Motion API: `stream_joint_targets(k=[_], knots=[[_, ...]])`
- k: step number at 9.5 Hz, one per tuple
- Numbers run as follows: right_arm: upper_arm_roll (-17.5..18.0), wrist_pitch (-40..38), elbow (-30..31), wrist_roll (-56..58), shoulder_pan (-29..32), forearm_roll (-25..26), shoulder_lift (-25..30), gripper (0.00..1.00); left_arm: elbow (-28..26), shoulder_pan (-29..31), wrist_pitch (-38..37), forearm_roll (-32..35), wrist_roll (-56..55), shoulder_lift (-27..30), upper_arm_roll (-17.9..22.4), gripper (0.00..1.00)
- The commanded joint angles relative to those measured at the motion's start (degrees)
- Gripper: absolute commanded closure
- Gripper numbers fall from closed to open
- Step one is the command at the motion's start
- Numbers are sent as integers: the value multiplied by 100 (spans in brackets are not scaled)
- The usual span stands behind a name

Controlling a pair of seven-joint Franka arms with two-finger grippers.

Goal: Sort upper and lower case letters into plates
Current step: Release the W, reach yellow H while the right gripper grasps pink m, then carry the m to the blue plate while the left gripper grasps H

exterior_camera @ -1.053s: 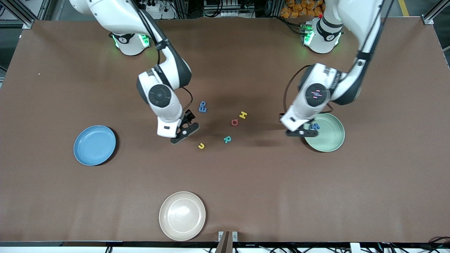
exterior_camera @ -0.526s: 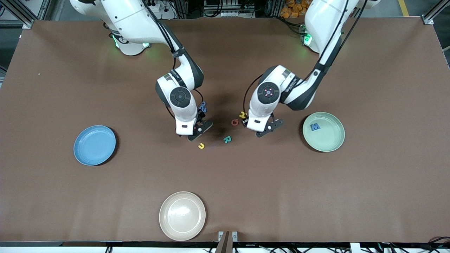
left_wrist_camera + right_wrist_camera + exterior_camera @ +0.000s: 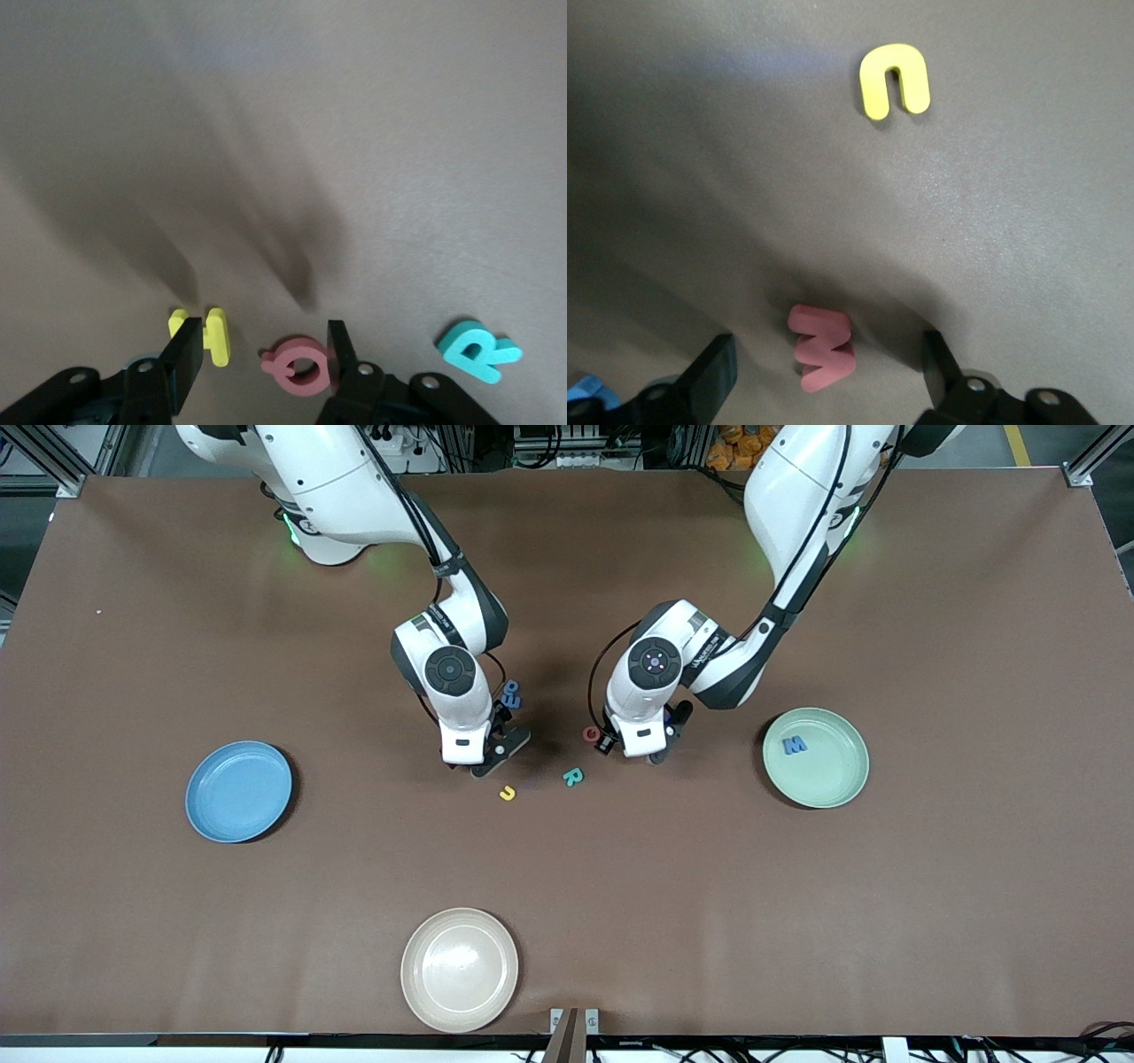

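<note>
left pincer (image 3: 261, 376): wide, astride red Q (image 3: 299, 367) | right pincer (image 3: 828, 376): wide over red w (image 3: 822, 346) | letters look light, thin – pinch opposite edges

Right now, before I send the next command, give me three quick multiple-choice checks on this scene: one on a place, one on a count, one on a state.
1. Where is the blue M?
A. on the green plate
B. on the blue plate
C. on the bare table

2. How many plates are on the table?
A. two
B. three
C. four

3. How do the right gripper's jaws stand?
A. clamped on the yellow u
B. open around the red w
C. out of view

Answers: 1 A, the M lies inside the green rim. 2 B, blue, green and beige. 3 B, fingers apart either side of the w.
</note>
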State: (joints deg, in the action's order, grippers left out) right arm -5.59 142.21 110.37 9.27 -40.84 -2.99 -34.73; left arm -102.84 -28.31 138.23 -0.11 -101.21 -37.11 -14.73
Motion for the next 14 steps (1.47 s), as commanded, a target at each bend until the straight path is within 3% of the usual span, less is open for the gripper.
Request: stream_joint_targets(k=[1,4,6,7,12,14], knots=[[-12,70,125,57,15,9,62,99,-226,88,-24,-42,-617,177,-205,39],[-4,70,90,49,23,9,71,100,-429,97,-51,1,-874,160,-302,37],[-12,70,38,49,76,-18,141,100,-561,106,-51,28,-874,169,-311,28],[-21,53,-111,31,181,-26,185,100,-588,115,-51,54,-874,169,-311,28],[-39,-35,-367,188,1234,0,773,100,-579,150,-33,274,-883,125,-311,28],[-56,-839,-367,409,1892,43,1194,100,-562,150,-33,274,-892,116,-319,32]])
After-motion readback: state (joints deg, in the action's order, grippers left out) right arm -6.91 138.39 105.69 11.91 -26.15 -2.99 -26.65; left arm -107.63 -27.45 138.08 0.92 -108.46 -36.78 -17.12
